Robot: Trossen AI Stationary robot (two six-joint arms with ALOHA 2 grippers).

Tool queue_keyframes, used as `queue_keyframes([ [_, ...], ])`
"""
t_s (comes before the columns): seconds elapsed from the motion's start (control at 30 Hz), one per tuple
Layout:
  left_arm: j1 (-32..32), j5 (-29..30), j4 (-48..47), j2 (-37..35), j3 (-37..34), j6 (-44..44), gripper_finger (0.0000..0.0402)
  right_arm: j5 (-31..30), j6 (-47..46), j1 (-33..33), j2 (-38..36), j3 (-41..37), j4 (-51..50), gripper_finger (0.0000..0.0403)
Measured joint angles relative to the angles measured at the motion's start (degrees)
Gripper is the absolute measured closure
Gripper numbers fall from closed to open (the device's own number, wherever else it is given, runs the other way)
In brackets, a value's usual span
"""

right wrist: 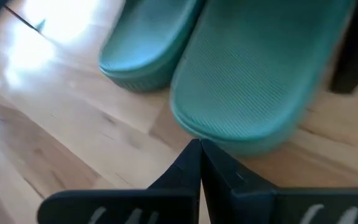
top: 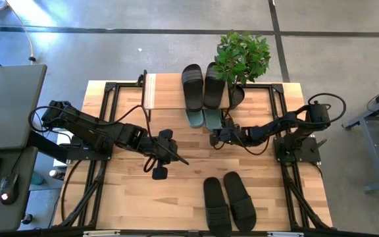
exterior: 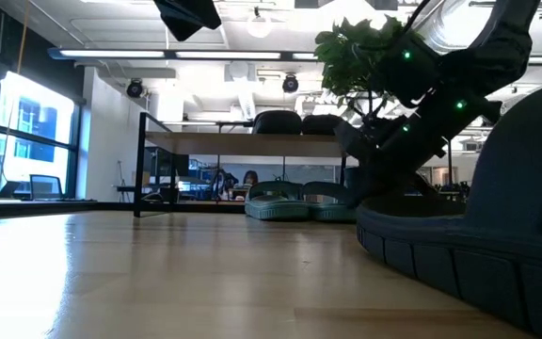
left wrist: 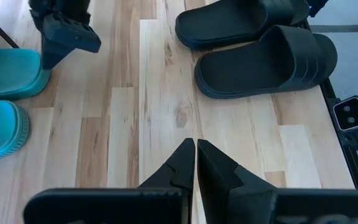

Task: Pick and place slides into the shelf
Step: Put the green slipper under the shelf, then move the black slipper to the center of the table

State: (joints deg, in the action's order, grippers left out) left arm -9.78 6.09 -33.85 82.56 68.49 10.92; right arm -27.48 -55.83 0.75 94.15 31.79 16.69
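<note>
While clenched empty, right gripper [top: 214, 139] hovers just short of green slides' [top: 204, 118] heels, nearer than left gripper [top: 159, 172], likewise clenched empty at mid-table. Lying under shelf [top: 170, 91], long axes running front to back, toes tucked beneath. Black pair [top: 202, 84] atop shelf; another black pair [top: 229, 201] at near edge.

shelf [top: 166, 91]: low rack, light plank top, thin black legs, far side of table, centre.
black pair on shelf [top: 203, 84]: side by side on the plank's right part, flat.
green pair [top: 203, 118]: sage-green, under the shelf, heels poking out toward the near side, soles down.
black pair on table [top: 229, 201]: near edge, right of centre, side by side, slightly splayed.
</note>
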Motion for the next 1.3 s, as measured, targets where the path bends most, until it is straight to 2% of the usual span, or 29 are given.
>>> queue_keyframes([
  [0.37,0.0,0.0,0.4,0.0,0.0,0.0,0.0394,0.1,-3.6,1.8,0.0,0.0,-2.4,0.0403],
  [0.83,0.0,0.0,0.9,0.0,0.0,-0.1,0.0394,1.6,-3.0,2.8,0.0,0.0,-2.1,0.0403],
  [1.1,0.0,0.0,0.9,0.0,0.0,-0.1,0.0394,3.3,-3.7,-1.4,0.0,0.0,-1.8,0.0403],
  [1.3,0.0,0.0,0.8,0.0,0.0,-0.1,0.0394,0.5,-8.1,-5.3,0.0,0.0,-3.7,0.0403],
])
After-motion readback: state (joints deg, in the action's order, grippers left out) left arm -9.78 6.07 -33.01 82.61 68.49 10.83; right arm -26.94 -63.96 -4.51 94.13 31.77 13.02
